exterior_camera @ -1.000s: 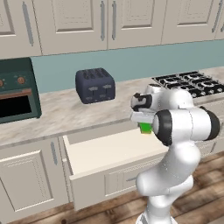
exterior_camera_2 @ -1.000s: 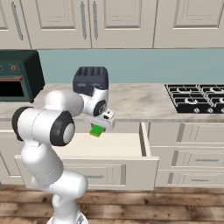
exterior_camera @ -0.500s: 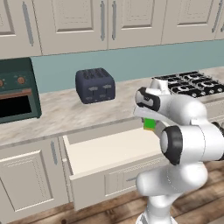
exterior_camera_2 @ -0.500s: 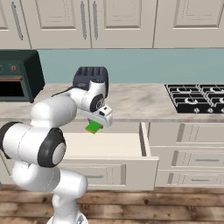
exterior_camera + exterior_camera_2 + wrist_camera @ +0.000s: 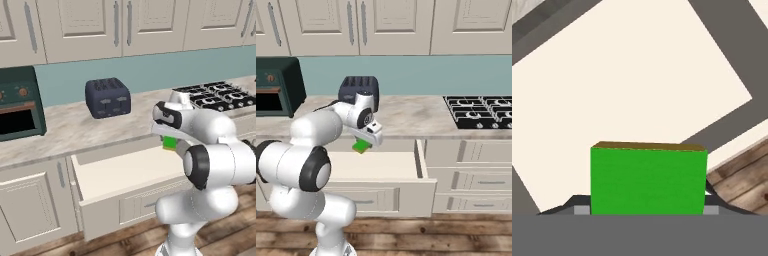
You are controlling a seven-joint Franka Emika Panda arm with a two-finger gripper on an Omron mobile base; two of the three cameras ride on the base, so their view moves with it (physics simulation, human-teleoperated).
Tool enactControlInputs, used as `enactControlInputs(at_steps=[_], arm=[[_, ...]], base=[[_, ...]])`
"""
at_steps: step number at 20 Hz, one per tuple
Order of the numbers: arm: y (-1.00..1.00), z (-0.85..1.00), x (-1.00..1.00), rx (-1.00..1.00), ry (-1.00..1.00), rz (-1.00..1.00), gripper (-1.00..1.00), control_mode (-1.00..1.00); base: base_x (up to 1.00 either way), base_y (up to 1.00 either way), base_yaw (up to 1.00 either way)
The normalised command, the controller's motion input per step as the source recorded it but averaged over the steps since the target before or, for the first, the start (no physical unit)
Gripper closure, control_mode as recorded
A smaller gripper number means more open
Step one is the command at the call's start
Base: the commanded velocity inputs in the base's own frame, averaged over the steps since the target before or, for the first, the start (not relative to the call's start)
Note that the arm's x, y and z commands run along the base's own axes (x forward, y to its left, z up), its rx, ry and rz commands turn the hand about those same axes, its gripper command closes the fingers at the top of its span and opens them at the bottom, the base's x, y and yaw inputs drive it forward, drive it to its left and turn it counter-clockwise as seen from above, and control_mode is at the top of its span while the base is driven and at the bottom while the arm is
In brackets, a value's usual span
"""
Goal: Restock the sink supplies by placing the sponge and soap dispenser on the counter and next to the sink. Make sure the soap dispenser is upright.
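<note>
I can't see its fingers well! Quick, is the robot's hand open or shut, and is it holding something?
Gripper: shut on the sponge, held above the open drawer.

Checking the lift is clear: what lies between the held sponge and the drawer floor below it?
Nothing. In the hand view the sponge hangs over the bare cream floor of the drawer; the right base view shows the same gap under the gripper.

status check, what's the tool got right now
Tool shut on sponge. Held above the open drawer. Toaster on the worktop behind, not in the way.
</note>
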Motion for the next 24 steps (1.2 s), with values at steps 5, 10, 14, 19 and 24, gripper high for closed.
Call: enactControlInputs(at_steps=[5,10,14,19,24], arm=[[0.0,0.0,0.0,0.0,0.0,0.0,1.0,1.0],[0.0,0.0,0.0,0.0,0.0,0.0,1.0,1.0],[0.0,0.0,0.0,0.0,0.0,0.0,1.0,1.0],[0.0,0.0,0.0,0.0,0.0,0.0,1.0,1.0],[0.0,0.0,0.0,0.0,0.0,0.0,1.0,1.0]], base=[[-0.32,0.0,-0.57],[-0.34,0.0,-0.78],[-0.34,0.0,-0.88],[-0.29,0.0,-0.94],[-0.26,0.0,-0.95]])
